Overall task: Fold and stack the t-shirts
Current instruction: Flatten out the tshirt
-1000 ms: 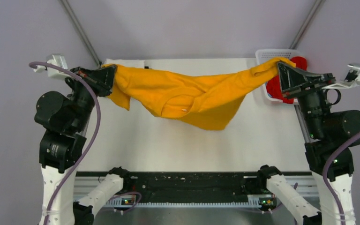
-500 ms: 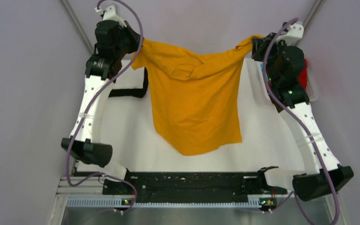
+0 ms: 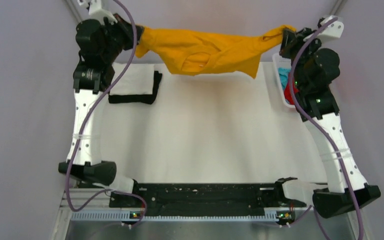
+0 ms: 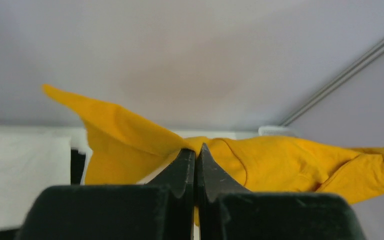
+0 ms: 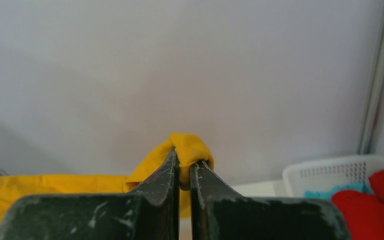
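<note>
Mustard-yellow end to end, hangs as a sagging short-sleeved cloth t-shirt (image 3: 205,50) over the white table's (image 3: 205,130) far edge, pinched between the tightly closed black left gripper (image 3: 135,39) and right gripper (image 3: 283,41), open tabletop below.

No readable text, labels or numbers anywhere.

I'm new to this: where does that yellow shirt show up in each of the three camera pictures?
Top external: the mustard t-shirt hangs stretched between the left gripper and the right gripper, along the top edge.
Left wrist: the shirt spreads across the middle, on both sides of that gripper.
Right wrist: a bunched corner sits pinched at centre, more at lower left.
Shared landmark: the white basket, seen in all three.
</note>
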Robot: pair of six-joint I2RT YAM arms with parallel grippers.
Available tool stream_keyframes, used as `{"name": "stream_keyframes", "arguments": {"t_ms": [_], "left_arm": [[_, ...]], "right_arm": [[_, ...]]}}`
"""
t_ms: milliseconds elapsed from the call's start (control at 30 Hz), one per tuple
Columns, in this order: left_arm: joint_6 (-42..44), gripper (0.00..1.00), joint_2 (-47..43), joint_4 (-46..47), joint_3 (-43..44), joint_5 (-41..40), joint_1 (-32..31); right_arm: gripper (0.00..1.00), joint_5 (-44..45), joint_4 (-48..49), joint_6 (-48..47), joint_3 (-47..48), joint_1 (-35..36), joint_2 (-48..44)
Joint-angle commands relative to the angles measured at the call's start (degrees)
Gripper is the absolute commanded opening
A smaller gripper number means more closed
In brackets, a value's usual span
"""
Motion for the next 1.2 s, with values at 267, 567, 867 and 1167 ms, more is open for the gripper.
{"name": "stream_keyframes", "arguments": {"t_ms": [267,567,867,1167], "left_arm": [[-10.33,0.0,-27.79,9.47,-79.14,0.61,0.13],[-9.31,0.99,-26.81,1.43,-83.4,-1.64,-0.31],[-11.82,0.99,-30.9,8.62,-82.83,3.62,-6.12],[-10.46,0.99,-5.75,15.02,-71.57,7.61,-13.4]], "right_arm": [[0.04,-2.02,-32.59,22.32,-44.83,-0.58,-29.87],[0.89,11.59,-48.75,29.37,-48.78,-0.58,-32.68],[0.99,-6.11,-35.97,23.8,-50.47,6.93,-29.2],[0.99,6.3,-29.27,35.2,-49.67,25.33,-1.95]]}}
